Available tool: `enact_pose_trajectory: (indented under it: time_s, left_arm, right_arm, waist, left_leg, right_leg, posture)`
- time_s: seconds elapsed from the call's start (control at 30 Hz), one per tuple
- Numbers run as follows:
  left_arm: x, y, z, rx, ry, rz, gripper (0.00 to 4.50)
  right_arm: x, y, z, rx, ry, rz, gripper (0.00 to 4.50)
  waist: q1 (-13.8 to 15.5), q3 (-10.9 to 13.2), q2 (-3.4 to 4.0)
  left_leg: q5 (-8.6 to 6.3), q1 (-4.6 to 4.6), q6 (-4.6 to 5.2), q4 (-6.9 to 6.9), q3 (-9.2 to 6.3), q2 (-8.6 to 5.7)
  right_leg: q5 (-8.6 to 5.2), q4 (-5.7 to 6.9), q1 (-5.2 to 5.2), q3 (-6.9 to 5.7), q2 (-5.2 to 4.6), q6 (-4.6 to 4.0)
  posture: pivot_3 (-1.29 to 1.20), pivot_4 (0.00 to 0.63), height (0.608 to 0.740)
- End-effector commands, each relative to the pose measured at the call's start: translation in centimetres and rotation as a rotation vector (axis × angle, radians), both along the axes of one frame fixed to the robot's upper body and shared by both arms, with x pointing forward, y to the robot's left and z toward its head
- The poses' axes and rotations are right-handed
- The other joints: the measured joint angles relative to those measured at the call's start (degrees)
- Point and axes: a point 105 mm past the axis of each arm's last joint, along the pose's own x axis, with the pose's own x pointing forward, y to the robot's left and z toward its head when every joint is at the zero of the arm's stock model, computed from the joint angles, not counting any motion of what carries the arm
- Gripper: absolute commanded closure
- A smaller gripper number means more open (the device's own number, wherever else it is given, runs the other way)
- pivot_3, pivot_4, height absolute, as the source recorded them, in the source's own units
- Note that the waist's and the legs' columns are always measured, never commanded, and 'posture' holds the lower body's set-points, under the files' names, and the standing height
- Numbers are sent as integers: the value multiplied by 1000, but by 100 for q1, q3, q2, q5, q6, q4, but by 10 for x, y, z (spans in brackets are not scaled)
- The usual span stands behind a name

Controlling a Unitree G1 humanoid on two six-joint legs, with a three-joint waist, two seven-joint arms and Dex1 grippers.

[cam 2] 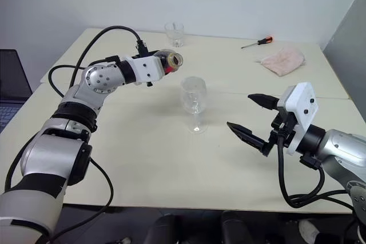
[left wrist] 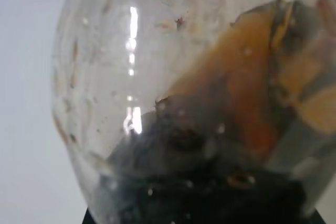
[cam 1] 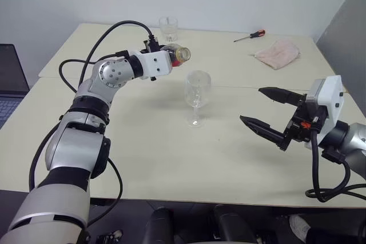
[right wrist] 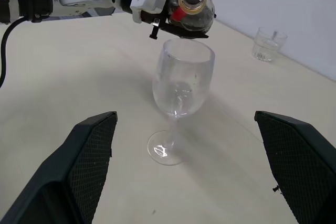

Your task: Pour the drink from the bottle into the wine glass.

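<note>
Bottle (cam 1: 176, 54) sits tipped on its side in the left claw (right wrist: 178, 24), which is clenched around its round body; the uncapped mouth points toward the robot's right, raised above the table (cam 1: 143, 158) and just beside the rim of the wine glass (cam 1: 197, 96). Dark drink (left wrist: 210, 182) pools in the bottle's lower part. The wine glass stands upright near the table's middle, apparently with nothing poured in it. Behind it, a short tumbler (cam 1: 168, 27) stands near the far edge. Further right lie a screwdriver (cam 1: 250, 36) and a pinkish cloth (cam 1: 278, 52). The right claw (cam 1: 264, 110) hangs released, fingers wide apart, aimed at the glass with bare table between.
</note>
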Motion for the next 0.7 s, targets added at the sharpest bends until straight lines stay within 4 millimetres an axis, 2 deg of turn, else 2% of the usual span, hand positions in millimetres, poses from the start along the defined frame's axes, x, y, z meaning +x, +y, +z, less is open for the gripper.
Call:
enact_pose_trajectory:
  time_s: [0.03,0.7]
  left_arm:
    - [-4,-7,30,19,-118,-34,3074]
    - [-3,-16,36,166,-239,-36,3074]
  right_arm:
    - [-2,-3,9,-7,-46,1,0]
    - [-3,-4,8,-26,-43,-2,0]
  waist:
    - [0,0,0]
    - [-2,0,0]
  left_leg:
    - [0,0,0,1,0,0]
    - [0,0,0,3,2,-1]
  right_leg:
    - [0,1,0,0,0,0]
    - [3,3,0,3,0,-1]
  posture:
    - [0,150,740]
    - [0,150,740]
